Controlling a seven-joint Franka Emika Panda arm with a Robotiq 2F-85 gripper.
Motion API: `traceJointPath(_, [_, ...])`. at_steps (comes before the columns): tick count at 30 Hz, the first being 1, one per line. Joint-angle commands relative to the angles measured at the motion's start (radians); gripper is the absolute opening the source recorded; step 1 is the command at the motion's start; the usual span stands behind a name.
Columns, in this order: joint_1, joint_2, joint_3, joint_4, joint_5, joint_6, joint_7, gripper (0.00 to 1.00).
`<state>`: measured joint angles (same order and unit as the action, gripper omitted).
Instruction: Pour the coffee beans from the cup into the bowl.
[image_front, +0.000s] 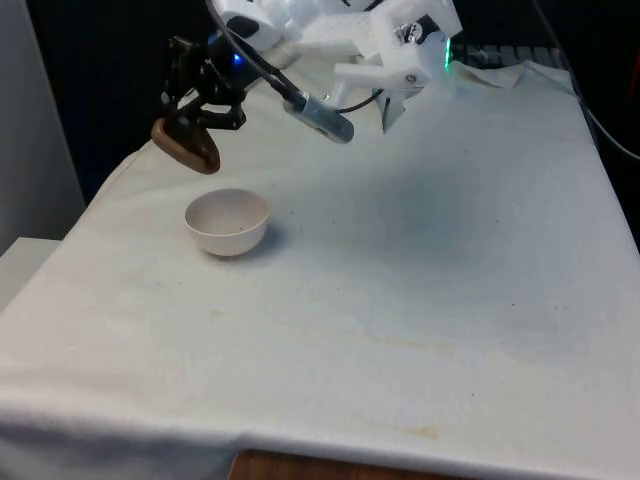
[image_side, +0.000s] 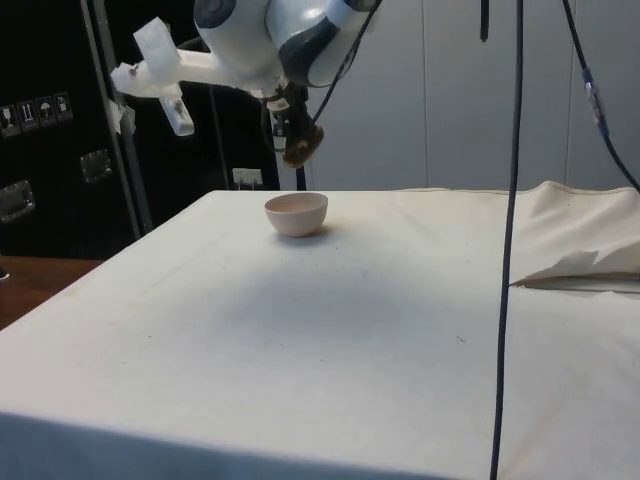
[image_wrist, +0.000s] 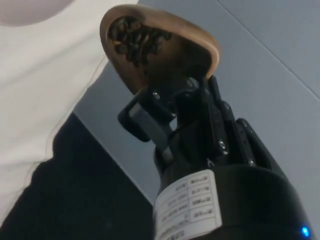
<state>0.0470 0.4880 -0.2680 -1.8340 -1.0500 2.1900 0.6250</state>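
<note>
Gripping the tilted cup (image_front: 187, 144) in the closed gripper (image_front: 200, 118) above the bowl (image_front: 228, 222), needing further tipping to spill the coffee beans (image_wrist: 136, 39).

A white label (image_wrist: 189, 205) is showing on the black gripper body in the wrist view, carrying several lines of small print, none of it legible. In the side view, small white stickers (image_side: 36, 108) with pictogram-like marks are sitting on the dark cabinet at about nine o'clock from the bowl (image_side: 296, 213); their marks are too small to read. No word or number is reading clearly.
</note>
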Motion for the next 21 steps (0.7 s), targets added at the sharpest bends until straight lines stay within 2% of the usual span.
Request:
traceJointPath(1, [0.005, 0.005, -0.003, 0.005, -0.012, -0.008, 0.008, 0.0])
traceJointPath(3, [0.006, 0.007, -0.002, 0.006, -0.026, -0.016, 0.018, 0.0])
traceJointPath(4, [0.001, 0.003, 0.002, 0.001, -0.021, -0.012, 0.016, 0.0])
traceJointPath(5, [0.007, 0.009, -0.001, 0.007, -0.037, -0.023, 0.027, 0.0])
traceJointPath(11, [0.01, 0.01, 0.004, 0.008, -0.075, -0.055, 0.054, 0.0])
traceJointPath(12, [0.005, 0.008, 0.007, 0.005, -0.067, -0.047, 0.048, 0.0])
traceJointPath(13, [0.01, 0.011, 0.006, 0.009, -0.08, -0.059, 0.057, 0.0])
traceJointPath(18, [0.017, 0.01, 0.02, 0.01, -0.101, -0.093, 0.078, 0.0])
traceJointPath(20, [0.017, 0.011, 0.032, 0.014, -0.111, -0.116, 0.087, 0.0])
traceJointPath(21, [0.012, 0.008, 0.035, 0.011, -0.105, -0.111, 0.083, 0.0])
